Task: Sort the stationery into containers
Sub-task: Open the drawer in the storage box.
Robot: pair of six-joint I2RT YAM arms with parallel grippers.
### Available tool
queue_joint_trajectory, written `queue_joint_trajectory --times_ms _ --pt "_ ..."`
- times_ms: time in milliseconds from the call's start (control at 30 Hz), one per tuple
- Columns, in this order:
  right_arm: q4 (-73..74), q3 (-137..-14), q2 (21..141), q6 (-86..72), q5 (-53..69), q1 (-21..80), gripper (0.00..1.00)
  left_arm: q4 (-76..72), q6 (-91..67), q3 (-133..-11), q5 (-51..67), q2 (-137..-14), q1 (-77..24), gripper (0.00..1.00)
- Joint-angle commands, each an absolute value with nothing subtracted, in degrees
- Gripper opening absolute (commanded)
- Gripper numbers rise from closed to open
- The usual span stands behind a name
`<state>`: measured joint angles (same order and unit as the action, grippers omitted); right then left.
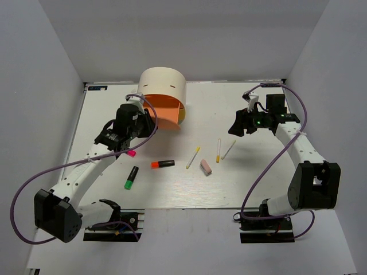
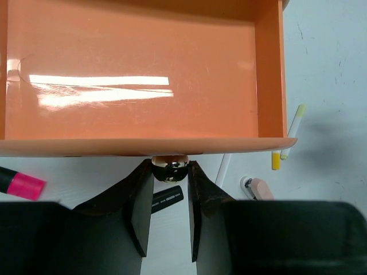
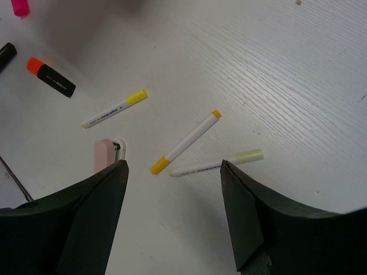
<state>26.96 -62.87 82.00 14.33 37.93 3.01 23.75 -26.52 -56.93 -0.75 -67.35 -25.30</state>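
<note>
White tabletop, pale walls all round. At far left, the left arm reaches to the cream cabinet. The orange drawer stands out from its front, with the yellow drawer a sliver at its right. Top view hides the grip. Left wrist view shows the left jaws pinching the orange drawer's round knob. Pink highlighter lies just by that wrist, green highlighter nearer the bases, orange-red highlighter next right. Three white sticks lie mid-tabletop, with the pink stapler just below them. Right wrist view shows the right jaws spread wide, holding nothing, above three sticks and the stapler. Top view puts them right of the sticks.
</note>
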Motion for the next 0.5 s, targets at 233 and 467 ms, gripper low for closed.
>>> queue_joint_trajectory --times_ms 233,467 --pt "26.63 -62.4 79.54 14.76 39.2 2.99 0.72 18.54 -28.39 -56.78 0.79 -69.08 -25.58 0.11" --pt "26.63 -61.53 79.19 14.85 39.11 3.08 0.72 17.93 -28.39 -58.62 0.26 -70.14 -25.58 0.11"
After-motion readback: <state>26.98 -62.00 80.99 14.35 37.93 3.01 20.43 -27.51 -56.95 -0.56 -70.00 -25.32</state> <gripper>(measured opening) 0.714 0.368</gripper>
